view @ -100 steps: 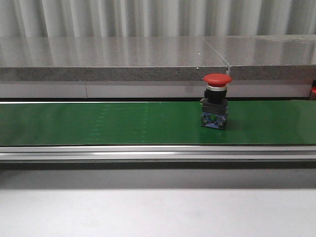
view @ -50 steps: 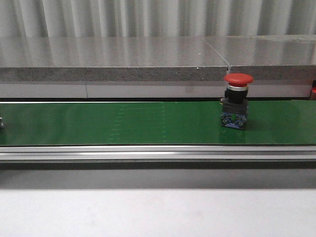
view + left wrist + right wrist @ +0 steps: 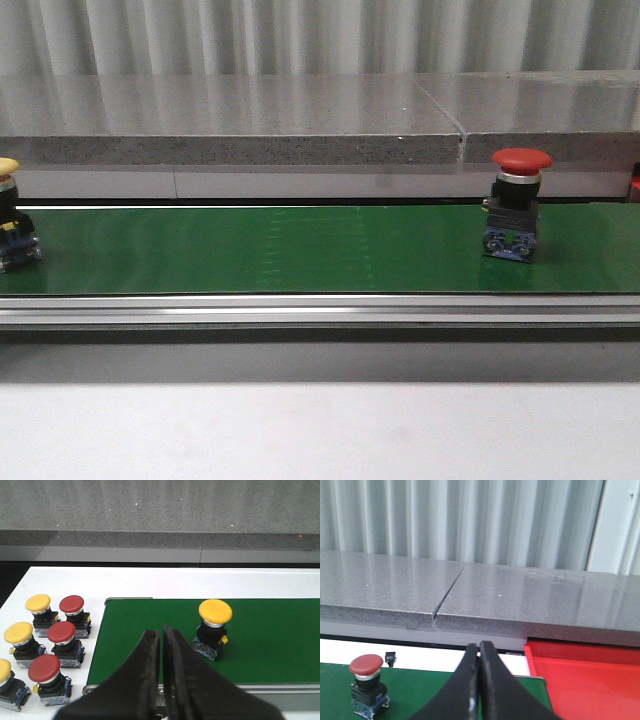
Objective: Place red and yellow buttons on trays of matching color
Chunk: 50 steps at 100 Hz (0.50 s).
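Green belt (image 3: 300, 250) before a grey ledge: the red button (image 3: 518, 205) has ridden further right toward the red tray (image 3: 590, 675), and a yellow button (image 3: 8, 230) has entered at left; left gripper (image 3: 161, 639) and right gripper (image 3: 479, 652) pressed together, empty

A corrugated pale metal wall (image 3: 300, 35) runs behind a long speckled grey stone ledge (image 3: 230, 125) split by 1 seam, its polished top catching soft reflections, with a plain white tabletop (image 3: 320, 430) in front.
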Motion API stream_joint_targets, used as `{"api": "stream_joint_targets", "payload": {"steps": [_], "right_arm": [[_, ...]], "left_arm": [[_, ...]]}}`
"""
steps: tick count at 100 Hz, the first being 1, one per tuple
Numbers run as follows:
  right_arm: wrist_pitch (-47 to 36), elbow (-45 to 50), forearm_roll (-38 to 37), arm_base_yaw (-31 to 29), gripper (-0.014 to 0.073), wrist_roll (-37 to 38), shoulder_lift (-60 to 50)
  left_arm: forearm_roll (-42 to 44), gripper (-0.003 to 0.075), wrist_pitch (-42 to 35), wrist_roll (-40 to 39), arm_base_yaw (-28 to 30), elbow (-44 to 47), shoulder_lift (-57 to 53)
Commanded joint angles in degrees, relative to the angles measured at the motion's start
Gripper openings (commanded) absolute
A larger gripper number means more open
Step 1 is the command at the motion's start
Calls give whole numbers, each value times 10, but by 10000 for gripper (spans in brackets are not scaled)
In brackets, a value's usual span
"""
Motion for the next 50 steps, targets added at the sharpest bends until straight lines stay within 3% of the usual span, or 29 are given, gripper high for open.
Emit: {"api": "stream_joint_targets", "payload": {"steps": [1, 25, 50], "right_arm": [[54, -86, 3, -2, -68, -2, 58], [321, -270, 3, -2, -68, -2, 248], [348, -345, 3, -2, -68, -2, 396]], "left_arm": [[-11, -20, -46, 1, -4, -14, 5], [-11, -20, -45, 1, -4, -14, 5], [-11, -20, -44, 1, -4, -14, 5]]}}
